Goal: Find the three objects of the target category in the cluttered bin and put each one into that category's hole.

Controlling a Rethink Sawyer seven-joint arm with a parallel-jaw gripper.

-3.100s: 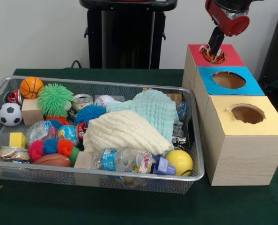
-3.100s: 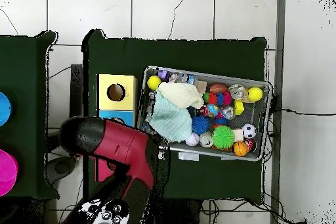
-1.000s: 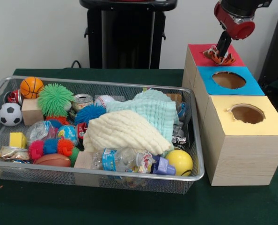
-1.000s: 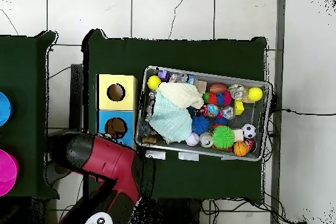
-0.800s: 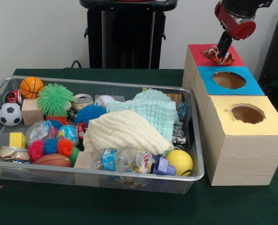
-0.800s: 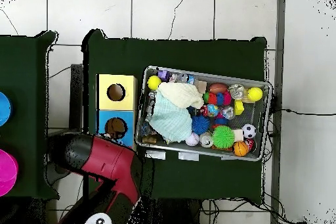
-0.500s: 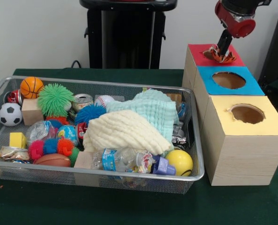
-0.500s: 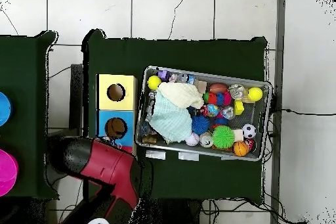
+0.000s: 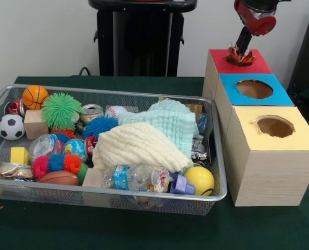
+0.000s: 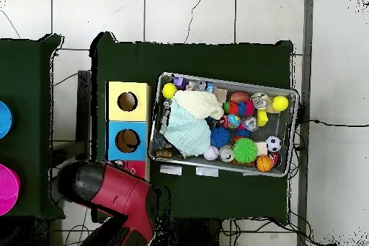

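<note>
My gripper (image 9: pixel 241 48) hangs over the red-topped box (image 9: pixel 259 61) at the far right and is shut on the orange striped tiger toy (image 9: pixel 240 55). The toy sits at the red hole's mouth and covers it. The silver wire-mesh bin (image 9: pixel 107 191) fills the table's left and middle. It holds balls, cans, blocks and cloths. No other plush toy shows in it. In the overhead view my red arm (image 10: pixel 115 189) hides the gripper and most of the red box (image 10: pixel 134 165), and the bin (image 10: pixel 225 84) lies to the right of the boxes.
The blue-topped hole (image 9: pixel 254 88) and the yellow-topped hole (image 9: pixel 274 126) are in front of the red box. A cream cloth (image 9: pixel 139 146) and a mint cloth (image 9: pixel 175 122) cover the bin's middle. Spiky balls (image 9: pixel 61 109) lie at the left. The black pedestal (image 9: pixel 141 36) stands behind.
My gripper moved the tiger slightly to the right at the red hole. It then came back left, and the toy is still over the red hole.
</note>
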